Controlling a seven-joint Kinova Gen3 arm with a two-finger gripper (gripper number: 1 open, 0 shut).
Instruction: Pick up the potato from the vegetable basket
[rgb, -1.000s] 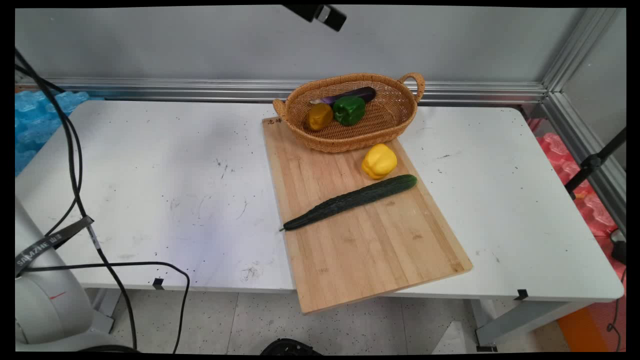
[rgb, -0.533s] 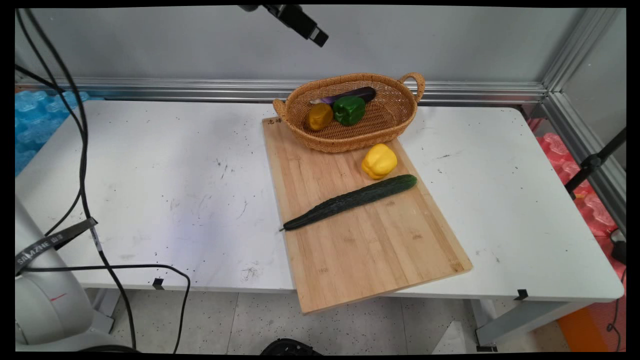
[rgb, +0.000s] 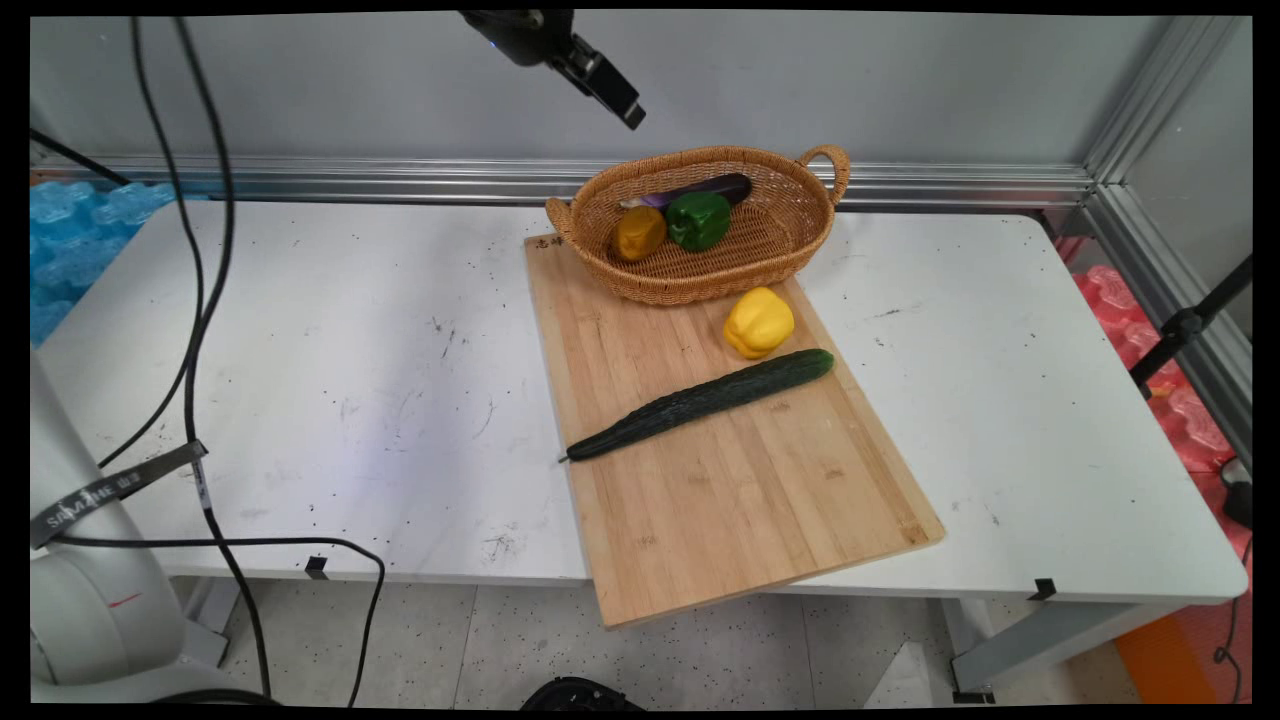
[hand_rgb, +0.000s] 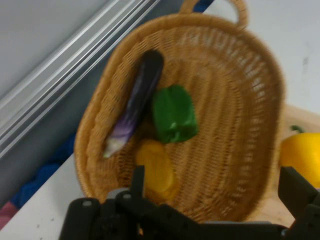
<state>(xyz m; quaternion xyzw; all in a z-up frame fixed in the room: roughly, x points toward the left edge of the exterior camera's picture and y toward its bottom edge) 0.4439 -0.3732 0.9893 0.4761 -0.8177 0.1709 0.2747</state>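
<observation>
My gripper (rgb: 628, 110) hangs high above the table, up and to the left of a wicker basket (rgb: 700, 280). In the hand view the gripper (hand_rgb: 217, 192) is open, its fingers (hand_rgb: 137, 181) wide apart with nothing between them, over the basket (hand_rgb: 260, 95). Inside lie a purple eggplant (rgb: 700, 188) (hand_rgb: 140, 95), a green pepper (rgb: 698, 220) (hand_rgb: 172, 115) and an orange-yellow pepper (rgb: 639, 232) (hand_rgb: 155, 167). A yellow pepper (rgb: 758, 322) (hand_rgb: 302, 155) sits on the wooden cutting board (rgb: 740, 500) just in front of the basket.
A long dark green cucumber (rgb: 700, 402) lies slantwise across the board. The board's near corner sticks out over the table's (rgb: 330, 330) front edge. Black cables (rgb: 195, 300) hang at the left. A metal rail (rgb: 300, 175) runs along the wall behind.
The gripper has come down from the top edge and shifted a little left, nearer the basket. The cables at the left have swung. The vegetables have not moved.
</observation>
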